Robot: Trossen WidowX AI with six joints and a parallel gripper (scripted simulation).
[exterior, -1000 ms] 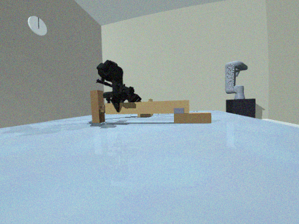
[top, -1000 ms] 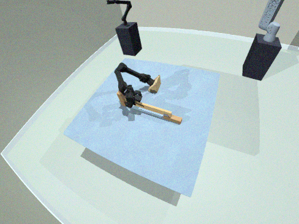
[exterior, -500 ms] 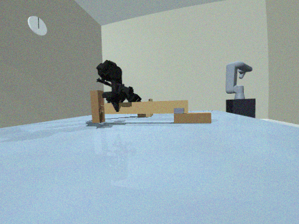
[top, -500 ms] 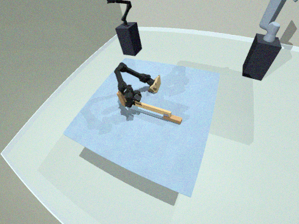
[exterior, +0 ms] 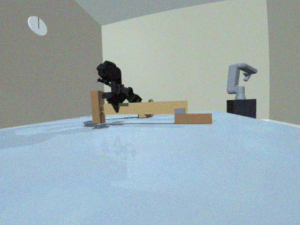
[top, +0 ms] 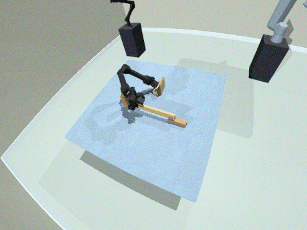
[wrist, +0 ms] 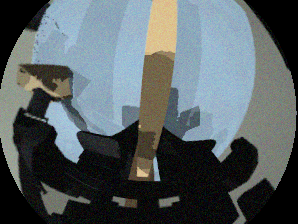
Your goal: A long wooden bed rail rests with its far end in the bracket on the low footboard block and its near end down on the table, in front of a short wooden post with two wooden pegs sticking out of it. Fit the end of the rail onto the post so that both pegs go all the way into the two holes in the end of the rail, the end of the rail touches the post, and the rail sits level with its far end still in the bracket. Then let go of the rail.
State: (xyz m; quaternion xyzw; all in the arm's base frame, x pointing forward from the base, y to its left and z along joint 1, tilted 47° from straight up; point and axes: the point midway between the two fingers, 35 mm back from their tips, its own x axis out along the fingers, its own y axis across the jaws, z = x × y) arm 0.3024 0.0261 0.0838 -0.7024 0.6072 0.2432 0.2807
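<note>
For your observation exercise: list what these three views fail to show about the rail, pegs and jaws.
- Pegs and holes: hidden in every view; exterior view shows only the rail end at the post.
- Jaws' contact on the rail: masked by the gripper body in top view.
- Bracket seating: too small.

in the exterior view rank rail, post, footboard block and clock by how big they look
1. rail
2. footboard block
3. post, close to the block, so unsure
4. clock, though it hangs farther off
</note>
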